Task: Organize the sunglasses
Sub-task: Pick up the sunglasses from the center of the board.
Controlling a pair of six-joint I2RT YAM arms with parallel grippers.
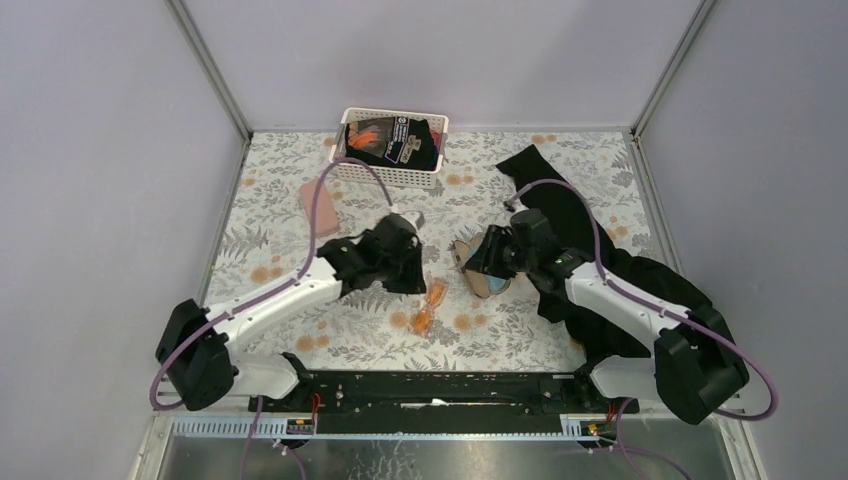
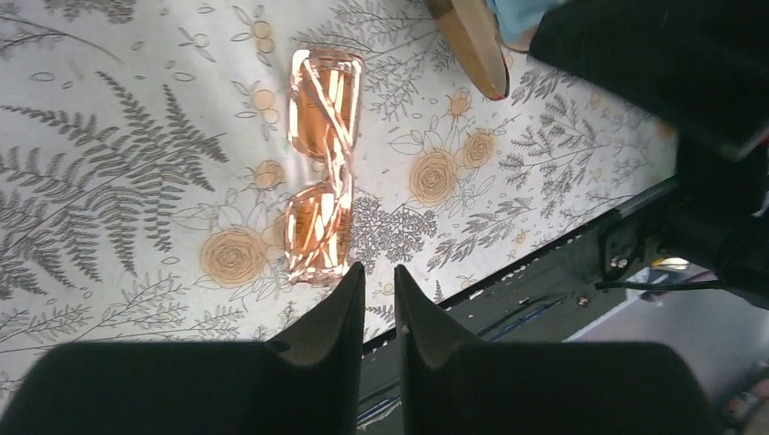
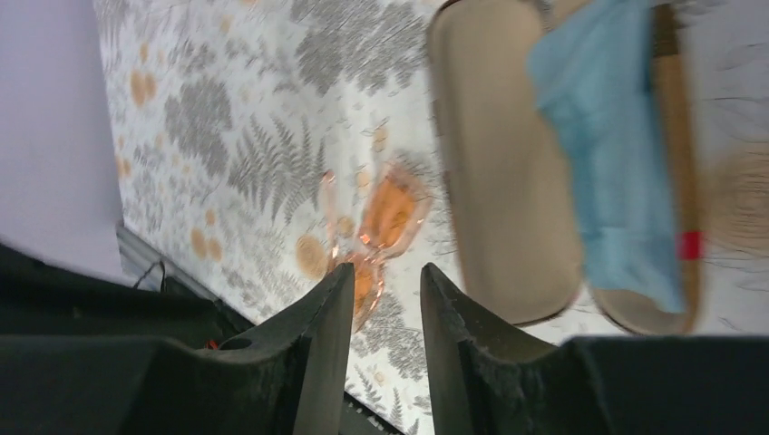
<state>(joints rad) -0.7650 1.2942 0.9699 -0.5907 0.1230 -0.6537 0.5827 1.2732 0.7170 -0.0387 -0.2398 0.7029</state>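
A clear plastic-framed pair of sunglasses (image 1: pixel 430 306) with orange-pink lenses lies folded on the floral tablecloth, near the front middle. In the left wrist view the sunglasses (image 2: pixel 322 163) lie just beyond my left gripper (image 2: pixel 379 272), whose jaws stand a narrow gap apart with nothing between them. My right gripper (image 3: pixel 379 272) hovers open and empty over the table, with the sunglasses (image 3: pixel 381 227) just past its left fingertip. From above, the left gripper (image 1: pixel 413 283) is left of the glasses and the right gripper (image 1: pixel 478 262) is up and to their right.
An open tan glasses case (image 3: pixel 508 163) with a light-blue cloth (image 3: pixel 608 154) in it lies under my right gripper. A pink case (image 1: pixel 320 208) lies at the back left. A white basket (image 1: pixel 372 174) stands at the back. Black fabric (image 1: pixel 600 250) covers the right side.
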